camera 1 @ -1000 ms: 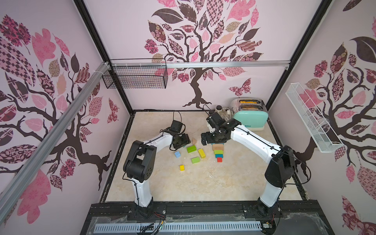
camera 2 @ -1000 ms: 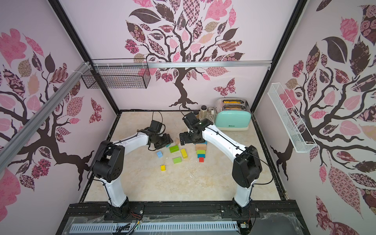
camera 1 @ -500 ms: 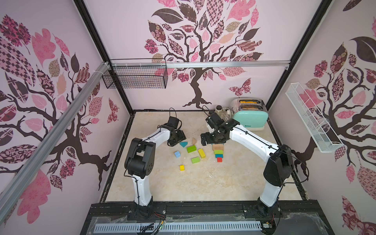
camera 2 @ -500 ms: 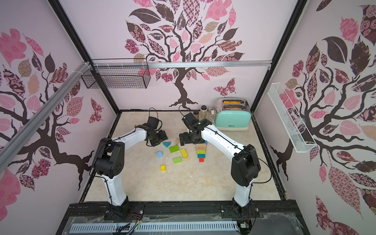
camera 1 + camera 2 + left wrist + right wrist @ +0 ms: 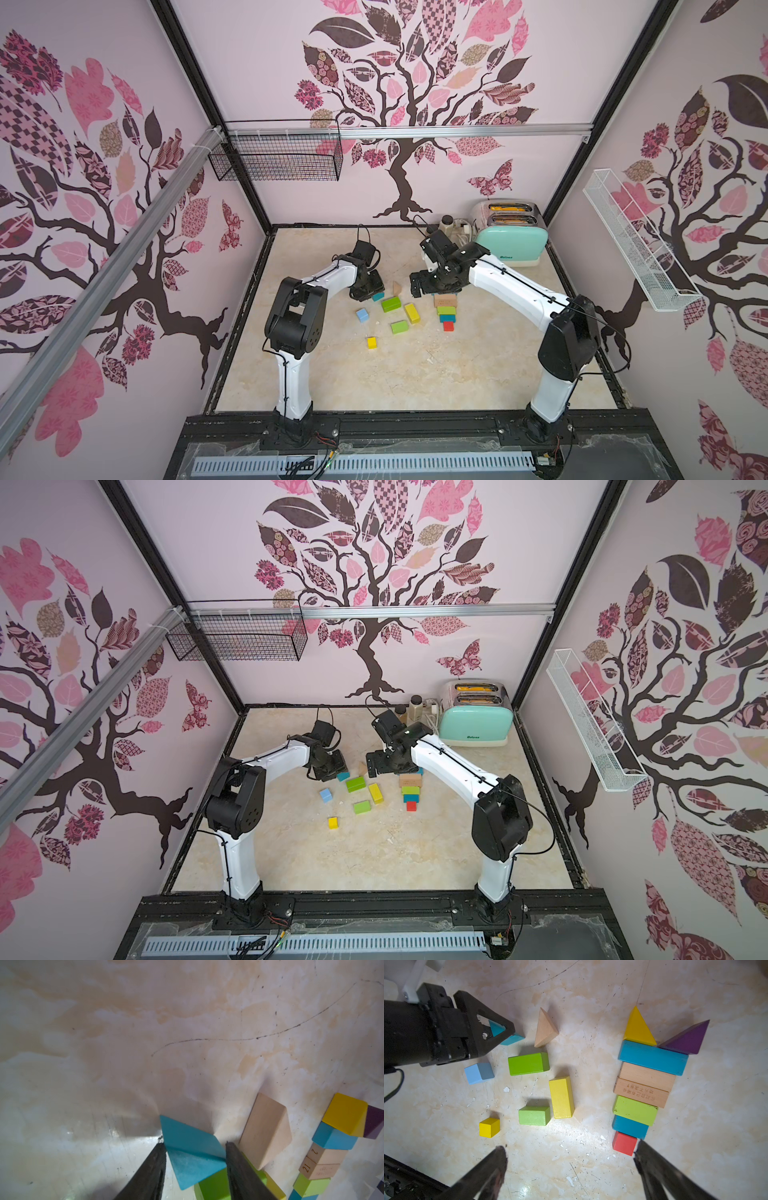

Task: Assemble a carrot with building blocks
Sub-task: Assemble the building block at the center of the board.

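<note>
Building blocks (image 5: 635,1109) include tan bars (image 5: 326,1156) marked "2" and "21"; left claw (image 5: 195,1145) grips teal wedge (image 5: 193,1167), right claw (image 5: 571,1148) spread open.

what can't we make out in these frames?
teal wedge: left wrist view, clamped between the left gripper fingers; lifted or resting on the table, unclear.
right gripper fingers: right wrist view, blurred, running off the frame edge.
yellow wedge, purple wedge: top views, largely under the right gripper.

Bright even light, soft shadows, glare on the tabletop (image 5: 527,1189), wide-angle curvature at top-view edges.
</note>
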Action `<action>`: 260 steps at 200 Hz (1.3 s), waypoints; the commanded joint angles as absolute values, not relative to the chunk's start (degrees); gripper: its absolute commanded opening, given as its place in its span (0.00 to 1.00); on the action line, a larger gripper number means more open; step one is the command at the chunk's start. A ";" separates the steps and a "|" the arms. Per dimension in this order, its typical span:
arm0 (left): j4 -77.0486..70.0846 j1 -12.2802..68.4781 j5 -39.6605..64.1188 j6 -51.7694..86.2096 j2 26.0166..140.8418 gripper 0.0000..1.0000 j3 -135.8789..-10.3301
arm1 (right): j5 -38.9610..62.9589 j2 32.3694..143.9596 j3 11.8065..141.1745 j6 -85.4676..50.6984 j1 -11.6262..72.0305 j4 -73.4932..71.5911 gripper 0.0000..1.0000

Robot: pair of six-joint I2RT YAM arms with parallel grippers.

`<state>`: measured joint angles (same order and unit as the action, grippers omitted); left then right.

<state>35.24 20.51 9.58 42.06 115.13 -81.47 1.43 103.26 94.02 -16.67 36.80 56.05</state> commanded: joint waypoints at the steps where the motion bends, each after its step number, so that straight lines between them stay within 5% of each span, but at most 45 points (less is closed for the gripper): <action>1: 35.12 20.92 9.67 41.89 116.58 0.44 -82.56 | 0.88 101.29 94.41 -16.63 36.38 55.28 0.99; 124: 31.89 21.97 11.42 44.86 115.94 0.35 -80.43 | 1.49 102.22 94.20 -16.61 36.31 54.76 0.99; 206: 29.36 21.97 12.79 46.86 114.39 0.46 -78.53 | 1.80 103.46 94.86 -16.23 36.37 54.68 0.99; 260: 29.69 21.96 10.88 45.78 111.16 0.68 -79.12 | 2.03 103.89 95.52 -15.98 36.38 54.79 0.99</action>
<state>29.82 21.80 12.16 46.44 114.85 -78.94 1.74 103.50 93.84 -16.62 36.56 54.83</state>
